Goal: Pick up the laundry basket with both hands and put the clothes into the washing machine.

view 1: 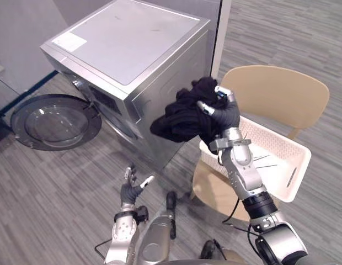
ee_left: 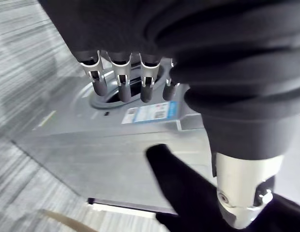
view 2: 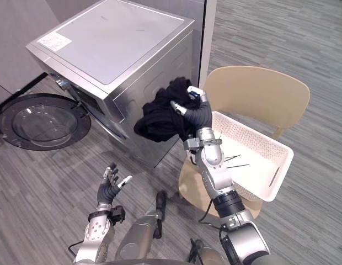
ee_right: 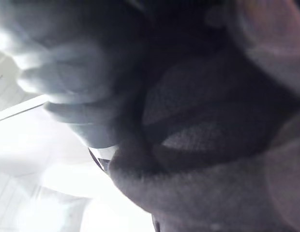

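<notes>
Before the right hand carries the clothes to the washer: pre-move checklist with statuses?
1. Right hand curled round the black clothes: ok.
2. Clothes hang clear of the white basket: ok.
3. Washing machine door open: ok.
4. Clothes in front of the drum opening: not ok, they hang by the washing machine side corner.
5. Drum free inside: cannot tell.
6. Left hand open, low, holding nothing: ok.

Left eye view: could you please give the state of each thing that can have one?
Washing machine door: open, swung wide.
Dark clothes: lifted, bunched in the right hand, beside the washing machine.
Laundry basket: resting on the chair, no clothes seen inside.
Right hand: shut on the clothes.
Left hand: open, low, holding nothing.
</notes>
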Motion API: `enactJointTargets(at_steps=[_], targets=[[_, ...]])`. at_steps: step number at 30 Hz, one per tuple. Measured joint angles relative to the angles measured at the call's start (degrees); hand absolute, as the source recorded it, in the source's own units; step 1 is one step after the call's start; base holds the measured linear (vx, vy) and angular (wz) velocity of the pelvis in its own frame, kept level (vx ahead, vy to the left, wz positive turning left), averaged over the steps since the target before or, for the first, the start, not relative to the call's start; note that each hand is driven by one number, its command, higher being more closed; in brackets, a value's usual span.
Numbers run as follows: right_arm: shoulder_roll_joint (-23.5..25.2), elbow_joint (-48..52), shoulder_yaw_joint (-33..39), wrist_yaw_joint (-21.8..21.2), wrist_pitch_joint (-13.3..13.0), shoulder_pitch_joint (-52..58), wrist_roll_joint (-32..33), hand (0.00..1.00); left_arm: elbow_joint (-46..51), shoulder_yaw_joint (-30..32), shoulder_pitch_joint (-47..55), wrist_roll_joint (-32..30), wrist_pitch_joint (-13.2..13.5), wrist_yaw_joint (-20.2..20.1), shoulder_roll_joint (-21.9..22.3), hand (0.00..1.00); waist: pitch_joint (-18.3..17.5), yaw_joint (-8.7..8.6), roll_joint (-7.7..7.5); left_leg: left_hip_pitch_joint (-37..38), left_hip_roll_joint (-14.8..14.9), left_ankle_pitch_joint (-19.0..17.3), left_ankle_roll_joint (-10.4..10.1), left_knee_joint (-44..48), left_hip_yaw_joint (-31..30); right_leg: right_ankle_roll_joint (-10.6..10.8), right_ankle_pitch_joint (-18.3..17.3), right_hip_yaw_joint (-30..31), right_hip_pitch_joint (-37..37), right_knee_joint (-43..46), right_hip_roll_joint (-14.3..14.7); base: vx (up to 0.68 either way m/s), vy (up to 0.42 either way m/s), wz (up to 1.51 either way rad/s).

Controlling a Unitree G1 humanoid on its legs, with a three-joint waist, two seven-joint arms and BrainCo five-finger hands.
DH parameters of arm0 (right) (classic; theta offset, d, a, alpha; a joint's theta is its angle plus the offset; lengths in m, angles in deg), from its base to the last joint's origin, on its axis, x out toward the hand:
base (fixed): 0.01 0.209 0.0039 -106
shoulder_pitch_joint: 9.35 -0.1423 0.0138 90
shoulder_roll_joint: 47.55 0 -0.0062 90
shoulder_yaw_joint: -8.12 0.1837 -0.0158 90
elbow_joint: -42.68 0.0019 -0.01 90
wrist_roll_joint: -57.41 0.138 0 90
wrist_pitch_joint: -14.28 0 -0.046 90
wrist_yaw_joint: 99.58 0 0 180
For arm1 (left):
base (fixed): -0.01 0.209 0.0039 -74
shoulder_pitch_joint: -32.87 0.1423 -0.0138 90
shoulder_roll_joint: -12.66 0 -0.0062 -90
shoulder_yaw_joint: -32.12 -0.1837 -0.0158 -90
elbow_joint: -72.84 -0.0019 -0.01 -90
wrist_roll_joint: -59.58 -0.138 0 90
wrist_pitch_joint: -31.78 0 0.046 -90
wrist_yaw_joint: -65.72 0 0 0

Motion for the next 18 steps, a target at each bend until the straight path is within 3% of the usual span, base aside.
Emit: enactJointTargets(at_steps=[2,5,6,9,18], targets=[[-0.4,0.0,-1.5,-1.2,0.1,1.0,-1.3,1.0,2.2,-0.5,-1.0,-0.9,1.3,0.1,0.0,0.0,-0.8,-0.4,1.1,3.6,1.2,-3.9,-0.1,2.8,-0.3,0.0,0.6,-0.4,-0.7,0.0,0.1,-0.08,0.048,0.13],[-0.1,-0.4,-2.1,-2.5,1.0,1.1,-3.0,1.0,2.5,-3.9,-5.2,-2.2,1.8,0.2,-0.9,0.0,-1.0,-1.52,1.07,6.7,1.0,-4.5,-0.5,-2.5,-0.1,1.0,2.1,-2.0,-0.1,-1.7,0.3,-0.03,0.076,0.26],[0.0,-0.4,-2.0,-3.4,1.3,1.1,-3.3,1.0,2.6,-5.9,-7.4,-3.5,1.8,0.2,-1.4,0.0,-1.6,-2.54,0.31,9.3,-0.5,-2.1,-0.6,-9.2,-0.6,1.8,3.0,-3.5,0.9,-3.6,-0.1,-0.01,0.075,0.45],[0.0,-0.1,-1.3,-3.8,1.4,1.5,-4.0,1.0,2.6,-8.5,-11.7,-6.3,1.8,0.5,-2.2,0.0,-3.7,-2.95,-0.64,12.9,-2.7,4.4,0.2,-20.5,-3.1,2.8,4.4,-6.4,1.9,-6.6,-0.6,0.01,0.088,0.56],[2.0,0.2,-4.7,-5.6,2.1,2.2,-3.8,1.0,1.7,-15.0,-15.5,-10.8,1.4,1.5,-5.6,0.0,-5.5,-2.82,-1.43,14.8,-3.8,6.1,-0.8,-21.5,-4.9,3.0,4.5,-7.7,4.8,-7.2,-1.0,-0.03,0.012,0.17]])
